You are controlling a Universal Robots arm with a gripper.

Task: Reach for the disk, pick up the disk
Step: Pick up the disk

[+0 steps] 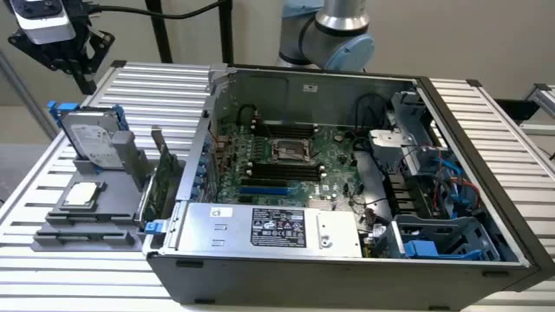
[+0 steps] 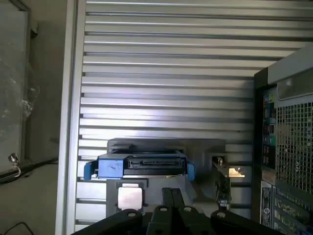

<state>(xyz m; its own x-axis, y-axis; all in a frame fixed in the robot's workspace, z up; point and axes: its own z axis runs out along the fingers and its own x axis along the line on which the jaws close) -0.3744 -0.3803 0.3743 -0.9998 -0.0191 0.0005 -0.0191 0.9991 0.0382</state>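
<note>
- Overhead, the gripper (image 1: 88, 86) hung above the far corner of the worktop (image 1: 165, 84) on the exterior view's left. Its fingers were together with nothing between them, well apart from the disk (image 1: 90, 138).
- The disk stood on edge in a grey holder (image 1: 87, 224) near the worktop's edge on the exterior view's left, with its blue frame showing at both sides.
- The exterior view gave the disk's broad grey face and the open inside of the computer case (image 1: 485, 195). The wrist view looked down on the disk's narrow edge and its black connector strip (image 2: 151, 161), with the gripper's closed fingers just short of it in the picture.
- Besides the disk, the holder carried a small square chip (image 1: 80, 194) lying flat on a lower step. A green card (image 1: 165, 179) stood on edge on the side toward the case.
- The case lay lidless and took up most of the worktop.
- Inside it were a green circuit board (image 1: 286, 156), a silver box (image 1: 277, 227) with a black-and-white label along the near wall, and a blue cage (image 1: 433, 244) in the near corner on the exterior view's right.
</note>
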